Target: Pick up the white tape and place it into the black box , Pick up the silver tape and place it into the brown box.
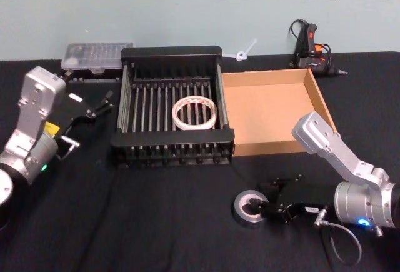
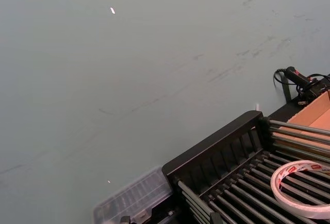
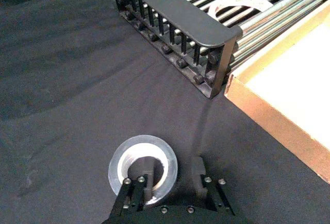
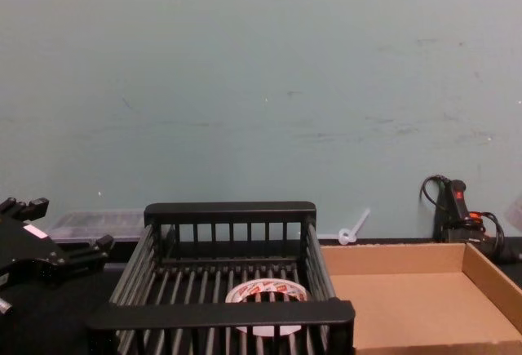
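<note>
Left gripper (image 1: pixel 100 106) is idling spread beside the black box (image 1: pixel 172 54), where the white tape (image 1: pixel 195 113) is already lying. Right gripper (image 3: pixel 170 181) is straddling the silver tape (image 3: pixel 143 169) wall on the table, jaws apart: dense, rigid roll, probably grippy.

The surface (image 1: pixel 156 222) wears a matt black cloth, slightly creased. The black box (image 1: pixel 172 141) is moulded plastic with a dull sheen on its bars. The brown box (image 1: pixel 269 112) is plain matt cardboard. The silver tape (image 3: pixel 143 165) has a smooth, faintly shiny grey face; the white tape (image 1: pixel 195 113) looks glossy and thin. Both arms have brushed grey metal-looking shells; the right end effector (image 3: pixel 170 183) has matt black fingers (image 3: pixel 198 170) with small bolts.
</note>
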